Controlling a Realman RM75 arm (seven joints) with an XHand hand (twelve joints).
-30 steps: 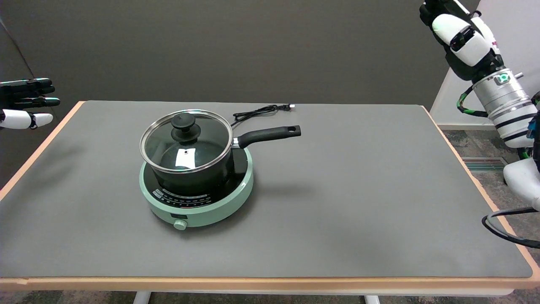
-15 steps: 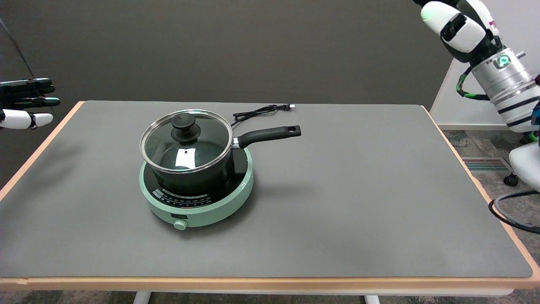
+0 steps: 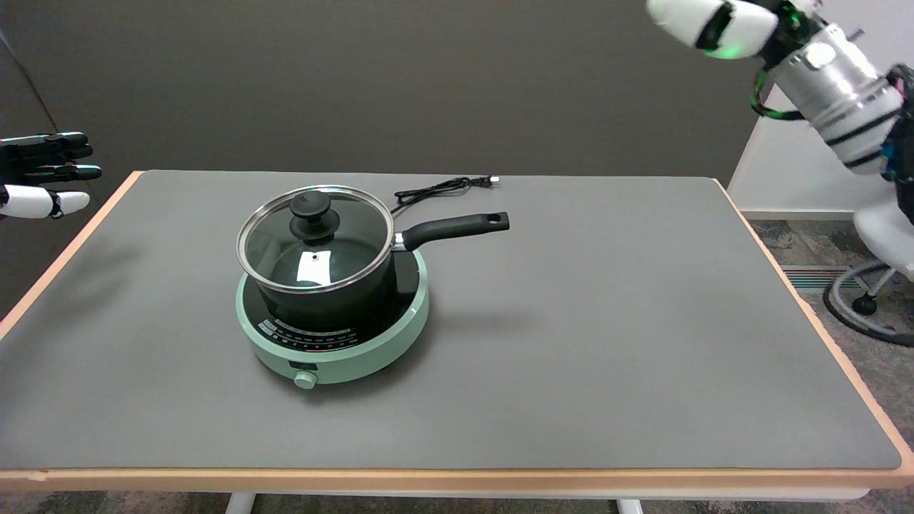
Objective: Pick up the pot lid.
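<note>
A flat grey mat (image 3: pixel 571 321) is covering the table (image 3: pixel 64 257), leaving only a pale wooden edge showing around it. A dark matte wall is standing behind, with a white panel and patterned carpet at the right. A round mint-green induction cooker (image 3: pixel 335 350) with a smooth black top and a small front knob is sitting on the mat left of centre. A black pot (image 3: pixel 325 296) is resting on the cooker, its straight black handle (image 3: pixel 457 227) pointing right. The pot lid (image 3: pixel 315 239), clear glass with a metal rim and a black round knob, is lying seated on the pot. A thin black power cord (image 3: pixel 443 188) is coiling behind. The right arm (image 3: pixel 828 64), white and silver, is reaching across the upper right corner; its hand is lying outside the picture, so its state cannot be told
</note>
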